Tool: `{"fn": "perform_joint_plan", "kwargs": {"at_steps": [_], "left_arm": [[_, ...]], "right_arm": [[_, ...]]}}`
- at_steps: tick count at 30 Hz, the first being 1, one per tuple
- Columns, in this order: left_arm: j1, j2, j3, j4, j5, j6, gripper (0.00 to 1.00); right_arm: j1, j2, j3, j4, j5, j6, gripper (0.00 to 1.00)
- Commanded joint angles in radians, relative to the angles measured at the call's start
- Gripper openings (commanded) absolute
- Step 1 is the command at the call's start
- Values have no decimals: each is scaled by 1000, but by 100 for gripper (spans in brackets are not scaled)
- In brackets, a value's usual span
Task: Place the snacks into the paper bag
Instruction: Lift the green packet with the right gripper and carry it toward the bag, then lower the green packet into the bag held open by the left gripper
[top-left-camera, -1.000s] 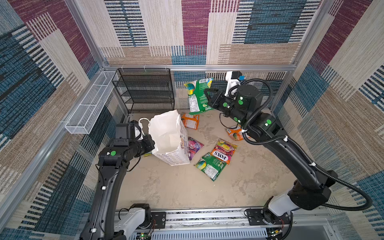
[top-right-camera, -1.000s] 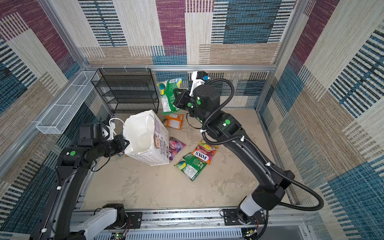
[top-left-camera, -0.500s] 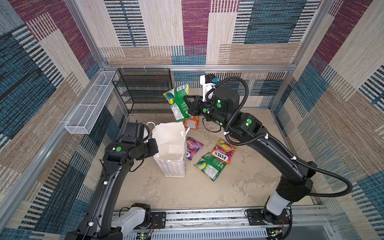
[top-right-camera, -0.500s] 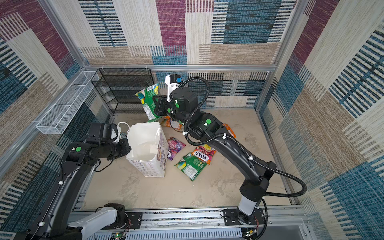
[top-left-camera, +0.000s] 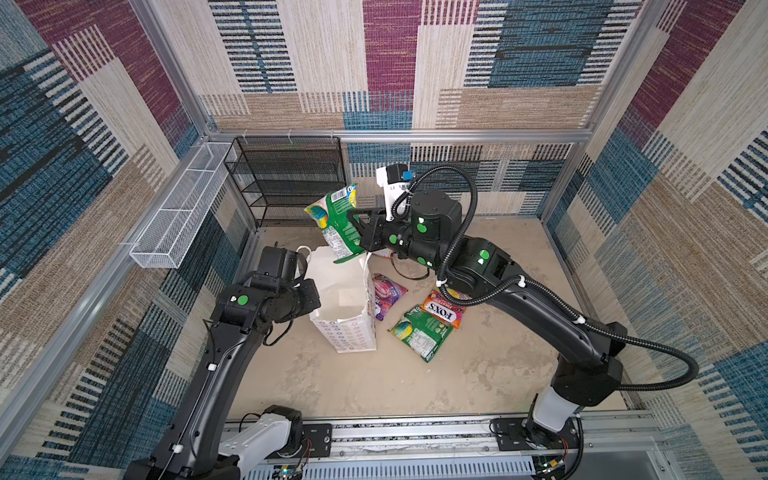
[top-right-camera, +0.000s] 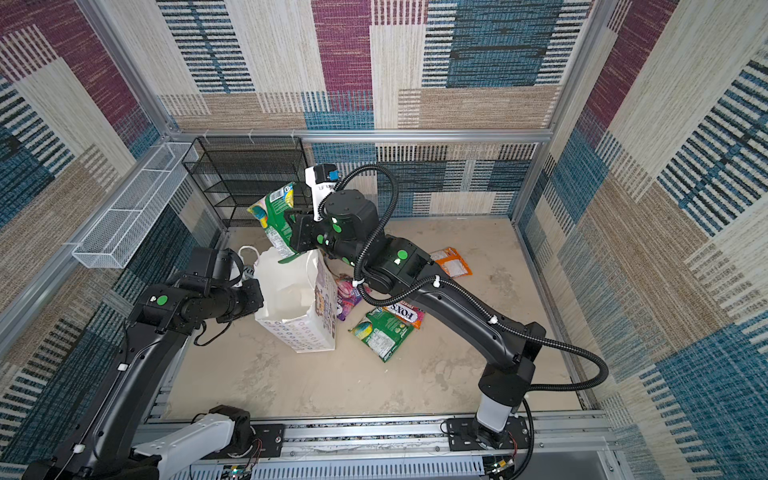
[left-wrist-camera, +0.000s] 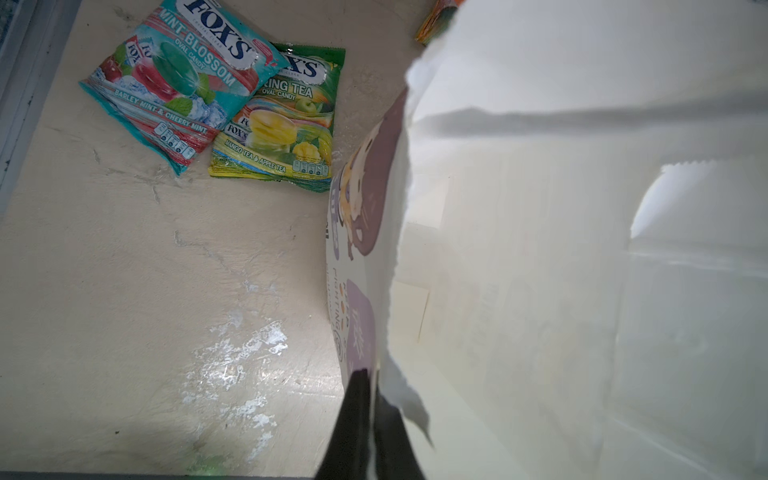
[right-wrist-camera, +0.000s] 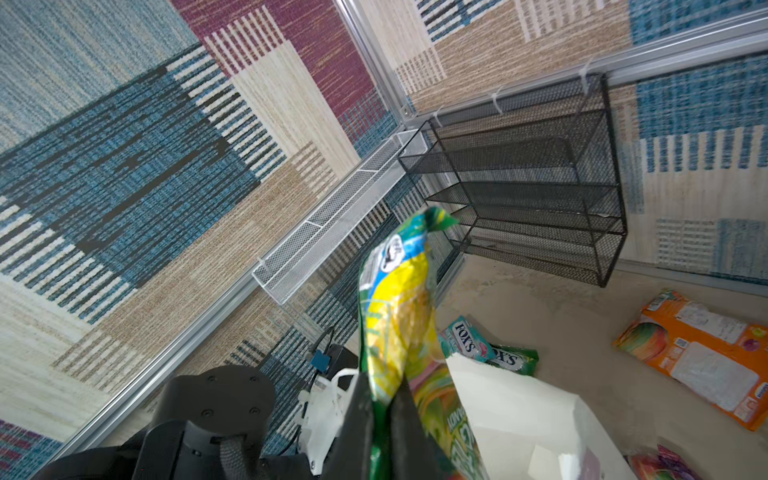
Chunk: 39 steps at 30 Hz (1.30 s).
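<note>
moved the green packet (top-left-camera: 338, 224) left from the back wall and down to the mouth of the paper bag (top-left-camera: 349, 336) since a second ago; stood the bag straighter too. holds the packet by one edge in the right gripper (right-wrist-camera: 384, 392), jaws pinched tight on it. can see the packet's lower end, over the bag's mouth in both top views. pinches the bag's rim in the left gripper (left-wrist-camera: 370, 388), jaws closed on the paper; shows so only in the left wrist view, hidden behind the wrist from above. hides half of the purple packet (top-left-camera: 388, 291) behind the bag, and most of the orange packet (top-right-camera: 451, 262) under the right arm (top-left-camera: 540, 311) in a top view. reads "fox's mint blossom oval candy, barley mint & cherry mint" on the teal packet (left-wrist-camera: 174, 87), and "...ring tea, mango tea & apple tea" on the yellow-green packet (left-wrist-camera: 286, 120), first letters covered. reads "fox's" on the red-orange packet (top-left-camera: 442, 309). leaves the back print of the second green packet (top-left-camera: 419, 332) too small to make out.
</note>
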<state>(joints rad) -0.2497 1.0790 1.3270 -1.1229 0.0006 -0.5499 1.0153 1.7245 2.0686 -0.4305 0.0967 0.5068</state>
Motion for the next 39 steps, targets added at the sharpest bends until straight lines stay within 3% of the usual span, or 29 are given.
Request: {"fn": "perform_joint_plan", "kwargs": {"at_steps": [1,6,26,34,39], "left_arm": [[-2,-16,-11,-14,-46,-40,0],[-6,-33,-14,-13,-55,-83,0],[-13,-26,-13,15,-101,-151,0],[-14,5,3,25,-93,-153,0],[-14,1,-9,41,-94,-159,0]], "right_arm": [[18,13,7,39,53,14,0],[18,17,-81,38,140,86,0],[26,19,-225,62,168,200,0],[36,103,-159,33,137,220,0],[75,122,-128,28,186,213,0]]}}
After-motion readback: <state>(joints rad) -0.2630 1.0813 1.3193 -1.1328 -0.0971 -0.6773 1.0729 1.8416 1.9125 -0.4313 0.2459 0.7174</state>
